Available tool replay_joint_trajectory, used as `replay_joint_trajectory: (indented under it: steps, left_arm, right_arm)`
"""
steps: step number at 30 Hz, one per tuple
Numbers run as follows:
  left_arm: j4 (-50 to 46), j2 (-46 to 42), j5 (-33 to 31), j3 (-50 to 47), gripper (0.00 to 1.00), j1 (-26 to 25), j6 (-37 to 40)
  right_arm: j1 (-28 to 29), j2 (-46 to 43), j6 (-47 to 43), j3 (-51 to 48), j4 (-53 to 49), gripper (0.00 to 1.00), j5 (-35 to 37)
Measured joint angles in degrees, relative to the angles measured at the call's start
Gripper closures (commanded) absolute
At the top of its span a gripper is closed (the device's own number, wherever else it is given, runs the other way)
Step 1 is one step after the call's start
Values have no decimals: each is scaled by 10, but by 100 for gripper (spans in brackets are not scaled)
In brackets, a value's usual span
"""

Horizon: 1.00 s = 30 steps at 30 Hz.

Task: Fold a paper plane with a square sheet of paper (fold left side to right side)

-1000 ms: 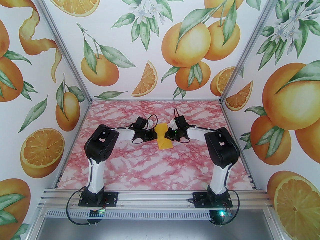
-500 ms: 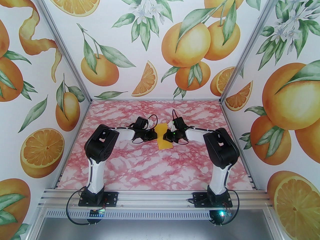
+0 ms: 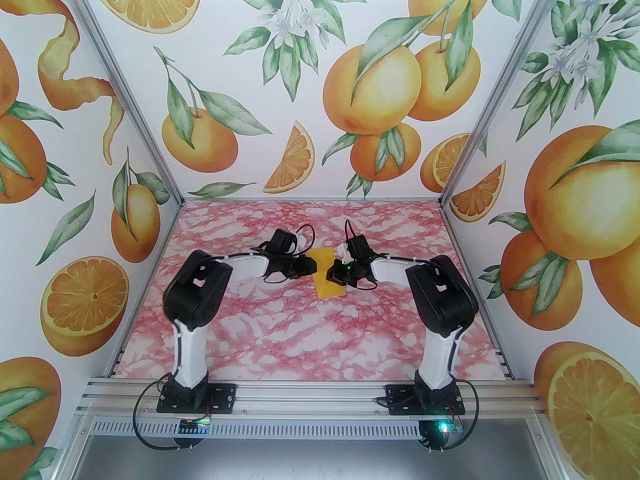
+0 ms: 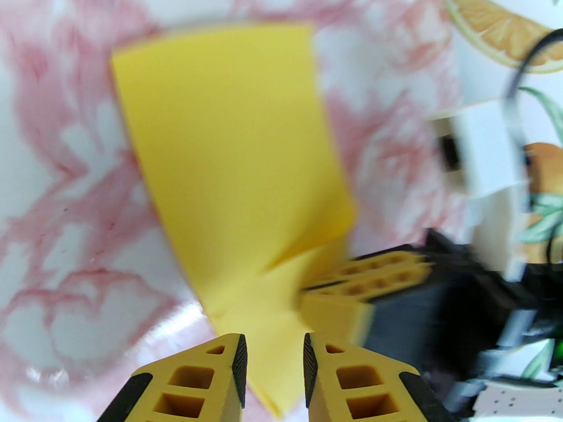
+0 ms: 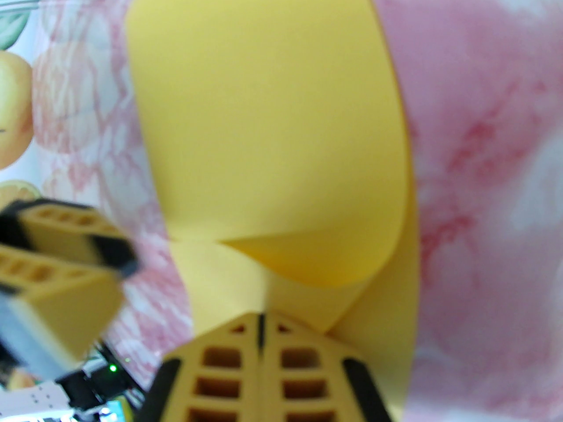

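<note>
Left pincer hangs jaws apart at the paper edge; right pincer, opposite, is closed, seemingly pinching it. Paper lies between them, half-folded. We judge the first fold underway; next, press the crease.

We see a plain yellow sheet of paper, a pink-and-white marbled table, and at twelve o'clock an orange-fruit-print wall.

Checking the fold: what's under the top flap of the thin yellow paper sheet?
Under the curled flap of the thin yellow paper sheet, its own lower layer shows, lying on the pink marbled table. The tabletop beneath it is covered from view.
</note>
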Motion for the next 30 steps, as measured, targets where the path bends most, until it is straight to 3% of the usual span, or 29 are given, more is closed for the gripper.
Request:
replay_joint_trajectory:
  steps: [3,6,12,30]
  left_arm:
    - [6,-28,-3,-2,91,-14,-14]
    - [34,-34,5,-11,100,-35,-29]
    - [72,-13,28,-47,100,-65,-57]
    - [85,10,31,-87,100,-66,-59]
  right_arm:
    - [0,0,0,-1,2,100,0]
    - [0,0,0,-2,3,100,0]
    - [0,0,0,-2,5,100,0]
    - [-1,0,0,-3,8,100,-1]
